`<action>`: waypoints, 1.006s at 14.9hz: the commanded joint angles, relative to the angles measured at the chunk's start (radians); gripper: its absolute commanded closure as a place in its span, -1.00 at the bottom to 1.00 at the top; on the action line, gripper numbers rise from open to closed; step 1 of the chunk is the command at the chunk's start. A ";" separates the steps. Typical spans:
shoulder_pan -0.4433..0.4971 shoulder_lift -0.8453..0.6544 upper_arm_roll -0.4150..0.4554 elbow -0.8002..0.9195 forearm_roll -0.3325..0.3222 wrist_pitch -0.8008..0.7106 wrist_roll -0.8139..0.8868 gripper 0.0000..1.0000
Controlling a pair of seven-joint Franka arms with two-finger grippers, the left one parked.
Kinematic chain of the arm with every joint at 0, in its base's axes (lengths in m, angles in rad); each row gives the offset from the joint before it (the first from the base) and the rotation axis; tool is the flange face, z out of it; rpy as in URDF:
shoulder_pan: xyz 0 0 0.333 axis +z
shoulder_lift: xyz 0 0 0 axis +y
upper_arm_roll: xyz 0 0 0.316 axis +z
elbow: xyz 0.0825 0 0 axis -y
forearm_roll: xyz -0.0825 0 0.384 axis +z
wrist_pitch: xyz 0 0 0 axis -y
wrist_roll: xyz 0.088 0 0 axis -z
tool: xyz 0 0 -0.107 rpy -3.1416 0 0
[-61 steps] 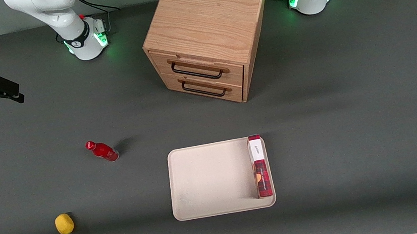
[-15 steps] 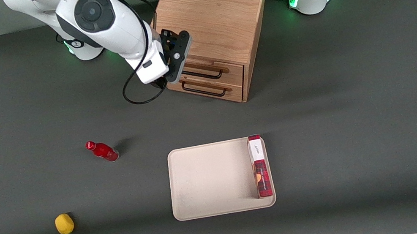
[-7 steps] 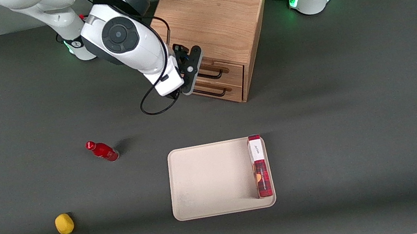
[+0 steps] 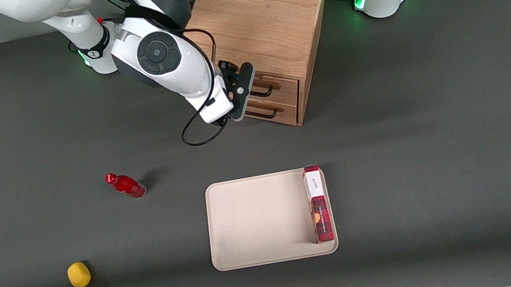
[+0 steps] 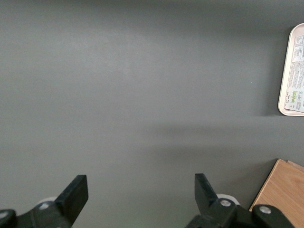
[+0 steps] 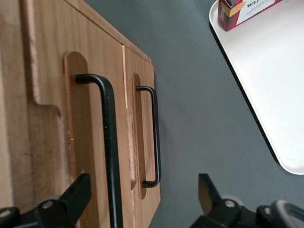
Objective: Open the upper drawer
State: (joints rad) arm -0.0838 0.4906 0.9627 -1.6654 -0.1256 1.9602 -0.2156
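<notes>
The right arm reaches in from about 10 o'clock of the front view, its white wrist angled down toward 4 o'clock. Its gripper (image 4: 243,89) hangs low at the wrist's tip — fingers (image 6: 76,197) spread wide apart, holding nothing, one dark fingertip on each side of the gap.

Front view looks down on the whole table; right wrist view sits close to the cabinet (image 6: 57,95), sharing the tray (image 4: 258,216).

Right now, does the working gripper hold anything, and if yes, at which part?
Nothing is held. The gripper is open in front of the cabinet, its fingers on either side of the upper drawer's handle, not closed on it.
</notes>
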 commanded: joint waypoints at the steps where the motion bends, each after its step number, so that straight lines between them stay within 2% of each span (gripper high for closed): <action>1: 0.012 0.016 -0.009 -0.011 -0.026 0.034 -0.008 -1.00; 4: 0.018 0.031 -0.009 -0.010 -0.060 0.037 -0.007 -1.00; 15: 0.035 0.078 -0.065 0.003 -0.089 0.101 -0.011 -1.00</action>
State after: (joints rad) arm -0.0623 0.5527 0.9057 -1.6838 -0.1908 2.0548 -0.2160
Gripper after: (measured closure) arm 0.000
